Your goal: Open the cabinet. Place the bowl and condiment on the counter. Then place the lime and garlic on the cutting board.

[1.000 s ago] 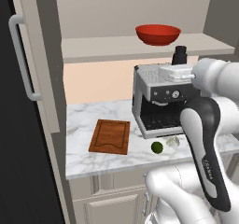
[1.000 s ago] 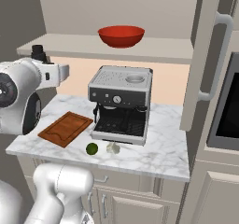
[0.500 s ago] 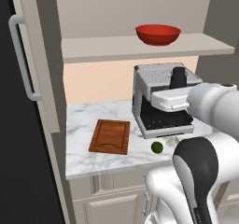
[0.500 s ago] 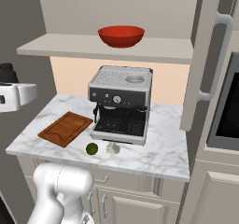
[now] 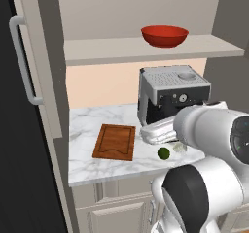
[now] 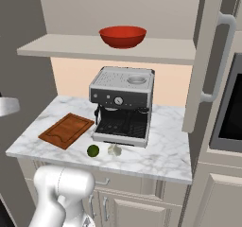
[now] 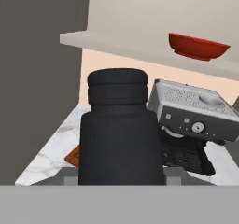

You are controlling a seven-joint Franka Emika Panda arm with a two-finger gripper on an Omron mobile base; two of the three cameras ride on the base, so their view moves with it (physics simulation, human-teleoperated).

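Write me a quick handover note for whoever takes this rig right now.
Pincer: shut on the condiment, carried in the air above the counter.
Cabinet: open, done.
Bowl: on the cabinet shelf, not moved yet.
Lime and garlic: on the counter in front of the coffee machine, not on the cutting board.
Left: set the condiment down, bring the bowl down, then put the lime and garlic on the board.
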